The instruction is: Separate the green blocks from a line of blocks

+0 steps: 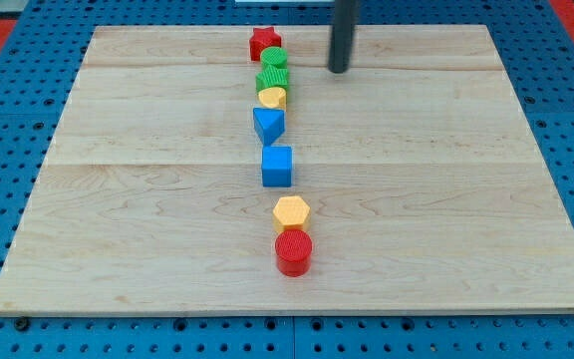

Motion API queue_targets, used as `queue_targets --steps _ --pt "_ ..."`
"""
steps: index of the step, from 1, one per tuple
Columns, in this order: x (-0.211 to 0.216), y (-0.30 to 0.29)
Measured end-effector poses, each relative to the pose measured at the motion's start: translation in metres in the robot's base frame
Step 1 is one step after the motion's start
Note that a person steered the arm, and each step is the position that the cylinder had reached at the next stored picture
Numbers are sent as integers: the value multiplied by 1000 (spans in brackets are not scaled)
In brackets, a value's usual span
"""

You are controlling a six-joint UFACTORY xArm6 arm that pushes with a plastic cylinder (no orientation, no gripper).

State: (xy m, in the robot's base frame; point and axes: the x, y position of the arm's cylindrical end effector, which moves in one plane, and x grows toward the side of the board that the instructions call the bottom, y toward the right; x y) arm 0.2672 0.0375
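Camera view shows you my tip (339,69), a bare rod with no claw, just right of the two ridged green plastic blocks (273,70), not touching; next, push them leftward out of line.

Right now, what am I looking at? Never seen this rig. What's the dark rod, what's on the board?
This is a single camera picture looking down at a slant on a wooden board set on a blue pegboard base. Where the camera is mounted is not on record.

The dark rod is the end of a robot arm. It has no fingers and holds nothing; its lower end, my tip, slides on the board and pushes blocks.

The blocks form a line from the view's top to its bottom: red star, green round block, green ridged block, yellow block, blue triangle, blue cube, yellow hexagon, red cylinder.

My tip stands to the right of the two green blocks, touching none.
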Motion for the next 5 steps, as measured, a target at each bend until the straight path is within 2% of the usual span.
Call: queue_targets --steps 1,2,3,4,5 --pt "-2 -72" --pt "21 -125" --pt "8 -72" --pt "20 16" --pt "45 45"
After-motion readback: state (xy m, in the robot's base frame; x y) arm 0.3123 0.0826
